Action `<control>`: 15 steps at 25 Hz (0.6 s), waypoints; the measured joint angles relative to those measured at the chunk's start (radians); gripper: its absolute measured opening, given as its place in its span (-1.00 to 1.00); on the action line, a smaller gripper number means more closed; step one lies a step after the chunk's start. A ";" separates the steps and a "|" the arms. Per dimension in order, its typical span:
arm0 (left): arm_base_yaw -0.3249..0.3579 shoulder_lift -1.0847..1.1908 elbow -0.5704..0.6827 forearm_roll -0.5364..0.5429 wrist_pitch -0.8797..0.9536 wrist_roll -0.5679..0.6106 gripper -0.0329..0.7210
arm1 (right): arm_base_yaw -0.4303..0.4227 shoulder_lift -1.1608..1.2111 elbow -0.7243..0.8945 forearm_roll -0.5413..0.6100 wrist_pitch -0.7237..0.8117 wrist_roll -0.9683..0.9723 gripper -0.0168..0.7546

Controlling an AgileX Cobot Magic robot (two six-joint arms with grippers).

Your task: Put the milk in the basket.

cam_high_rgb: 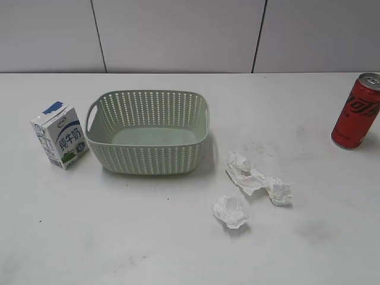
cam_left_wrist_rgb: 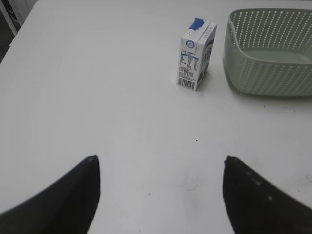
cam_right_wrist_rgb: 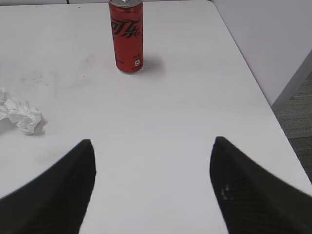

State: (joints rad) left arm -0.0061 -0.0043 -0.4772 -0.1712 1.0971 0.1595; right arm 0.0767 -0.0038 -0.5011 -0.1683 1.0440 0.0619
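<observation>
Milk carton (cam_high_rgb: 59,136) upright at left of the exterior frame, just beside the empty basket (cam_high_rgb: 148,153) — not yet inside. Left gripper (cam_left_wrist_rgb: 161,195) spread wide and empty, low in its frame, well short of the carton (cam_left_wrist_rgb: 196,53). Right gripper (cam_right_wrist_rgb: 152,185) likewise agape, holding nothing, facing the red can (cam_right_wrist_rgb: 126,35). Risks, as a guess: tipping the narrow carton with an off-centre pinch, nudging it against the basket wall (cam_left_wrist_rgb: 263,80) — or clipping the rim on the lift.
</observation>
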 joint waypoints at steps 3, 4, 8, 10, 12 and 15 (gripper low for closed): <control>0.000 0.000 0.000 0.000 0.000 -0.001 0.60 | 0.000 0.000 0.000 0.000 0.000 0.000 0.56; 0.000 0.000 0.000 0.000 0.000 -0.001 0.60 | 0.000 0.000 0.000 0.000 0.000 0.000 0.56; 0.000 0.000 0.000 0.000 0.000 -0.002 0.60 | 0.000 0.000 0.000 0.000 0.000 0.000 0.56; 0.000 0.000 0.000 0.000 0.000 -0.002 0.60 | 0.000 0.000 0.000 0.000 0.000 0.000 0.56; 0.000 0.000 0.000 0.000 -0.001 -0.002 0.60 | 0.000 0.000 0.000 0.000 0.000 0.000 0.56; 0.000 0.000 -0.002 0.005 -0.017 -0.002 0.60 | 0.000 0.000 0.000 0.000 0.000 0.000 0.56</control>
State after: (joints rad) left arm -0.0061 -0.0047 -0.4796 -0.1665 1.0802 0.1577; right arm 0.0767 -0.0038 -0.5011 -0.1683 1.0440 0.0619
